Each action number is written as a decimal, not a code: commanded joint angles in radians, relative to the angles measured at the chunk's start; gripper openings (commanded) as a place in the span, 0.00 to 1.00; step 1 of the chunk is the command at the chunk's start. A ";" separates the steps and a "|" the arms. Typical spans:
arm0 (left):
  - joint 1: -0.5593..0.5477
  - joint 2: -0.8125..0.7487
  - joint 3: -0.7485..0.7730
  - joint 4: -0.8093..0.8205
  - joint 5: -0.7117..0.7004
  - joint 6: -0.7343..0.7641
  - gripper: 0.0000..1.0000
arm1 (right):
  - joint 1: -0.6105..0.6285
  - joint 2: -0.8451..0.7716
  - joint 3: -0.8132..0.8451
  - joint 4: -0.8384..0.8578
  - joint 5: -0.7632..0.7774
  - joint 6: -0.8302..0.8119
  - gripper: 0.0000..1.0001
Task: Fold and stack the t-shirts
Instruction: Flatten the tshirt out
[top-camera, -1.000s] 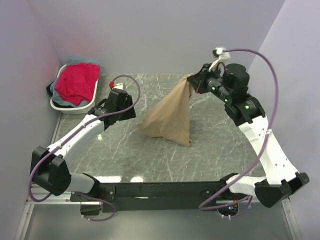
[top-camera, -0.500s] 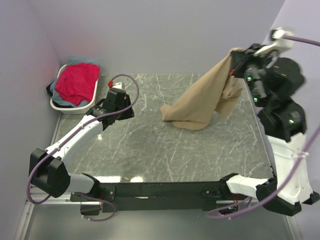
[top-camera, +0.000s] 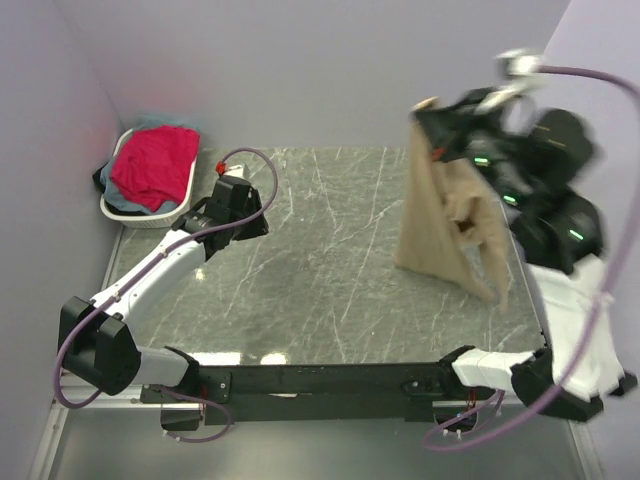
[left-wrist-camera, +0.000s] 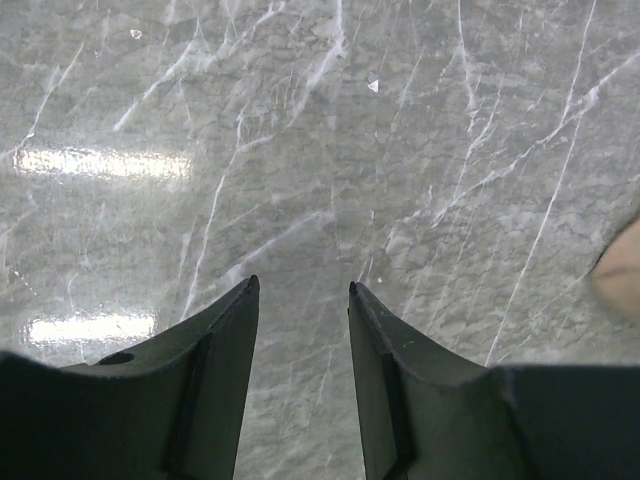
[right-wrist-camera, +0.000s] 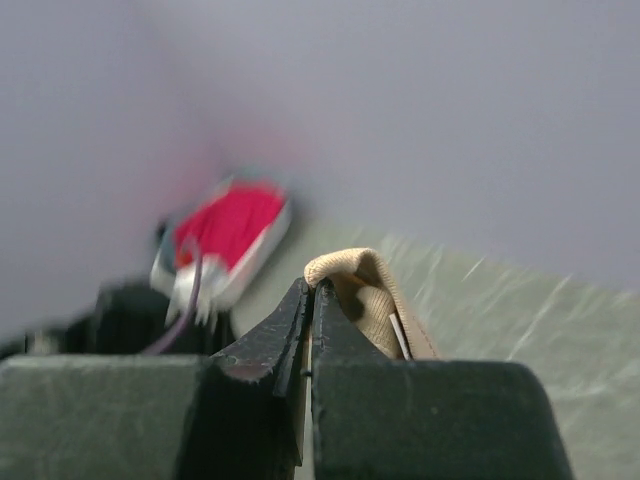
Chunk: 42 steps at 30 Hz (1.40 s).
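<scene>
A tan t-shirt (top-camera: 448, 220) hangs in the air over the right side of the table, its lower edge just above the marble. My right gripper (top-camera: 432, 112) is shut on its collar (right-wrist-camera: 362, 278), raised high. A red-pink t-shirt (top-camera: 152, 164) lies on top of pale blue-grey and dark ones in the white basket (top-camera: 185, 205) at the far left. My left gripper (top-camera: 250, 212) hovers low over the bare marble beside the basket, open with nothing between its fingers (left-wrist-camera: 230, 340).
The grey marble table (top-camera: 320, 280) lies between purple walls on the left, back and right. The basket (right-wrist-camera: 265, 245) sits in the far left corner against the wall. A black rail runs along the table's near edge.
My right arm has swung the tan t-shirt up off the table and to the right, so it now hangs almost straight down. The left gripper's fingers have narrowed a little; that arm stayed put.
</scene>
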 joint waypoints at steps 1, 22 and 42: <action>0.004 -0.039 0.031 0.019 -0.009 -0.011 0.46 | 0.139 0.121 -0.158 0.042 -0.210 0.009 0.00; 0.005 -0.103 0.023 -0.025 0.001 -0.062 0.35 | -0.104 0.570 -0.152 0.220 0.265 -0.056 0.00; -0.421 0.234 -0.073 0.296 0.218 -0.091 0.33 | -0.349 0.723 -0.135 0.175 0.183 0.027 0.00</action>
